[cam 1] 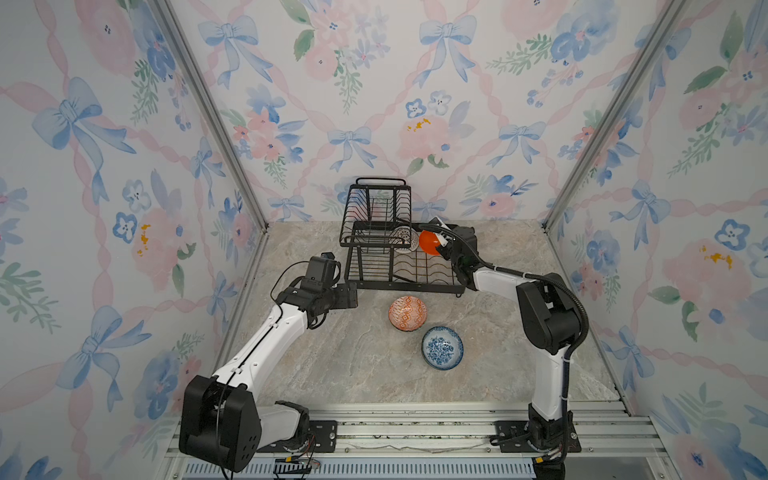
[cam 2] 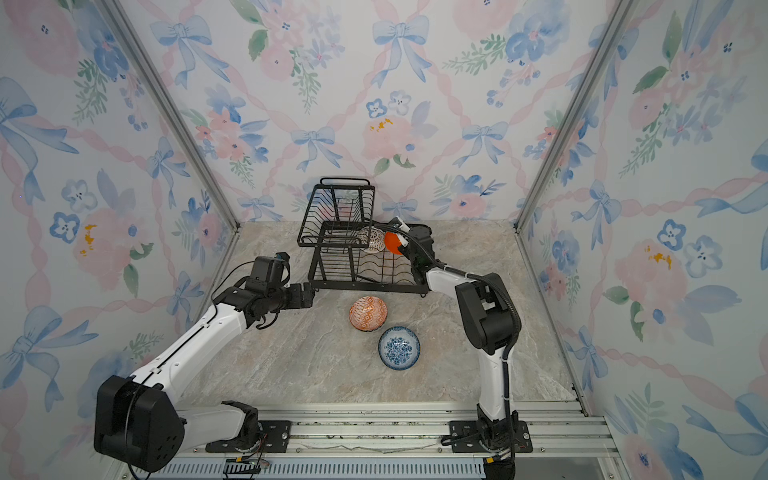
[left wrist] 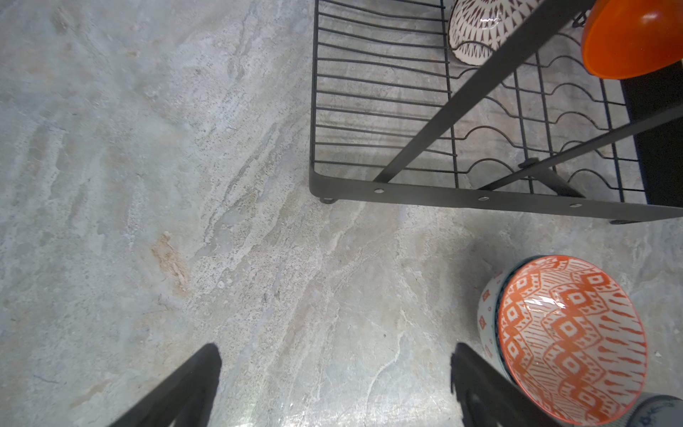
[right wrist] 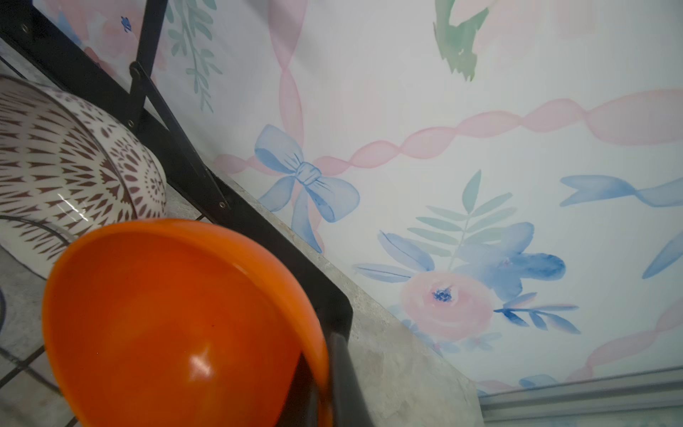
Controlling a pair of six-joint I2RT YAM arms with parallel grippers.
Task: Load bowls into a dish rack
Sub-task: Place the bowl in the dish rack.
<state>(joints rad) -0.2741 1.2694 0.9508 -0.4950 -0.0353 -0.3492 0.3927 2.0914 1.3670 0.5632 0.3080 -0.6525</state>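
Two top views only: handle (cam 1: pixel 380 179) | left claw (left wrist: pixel 334 358) wide | right claw (cam 1: pixel 441 241) grips orange bowl (right wrist: pixel 177 325)

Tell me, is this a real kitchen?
Likely not: a robot test booth. Flowery wallpaper panels box in a table, and the left arm and right arm stand bolted to a metal rail.

before my left pincer (left wrist: pixel 334 369): bare table (left wrist: pixel 166 185), free | orange-white bowl (left wrist: pixel 571 340) just beside one finger (left wrist: pixel 480 392) | rack (left wrist: pixel 425 194) rim bars beyond | near wavy slots (left wrist: pixel 517 129) free; far ones: brown bowl (left wrist: pixel 480 29), orange bowl (left wrist: pixel 628 40)
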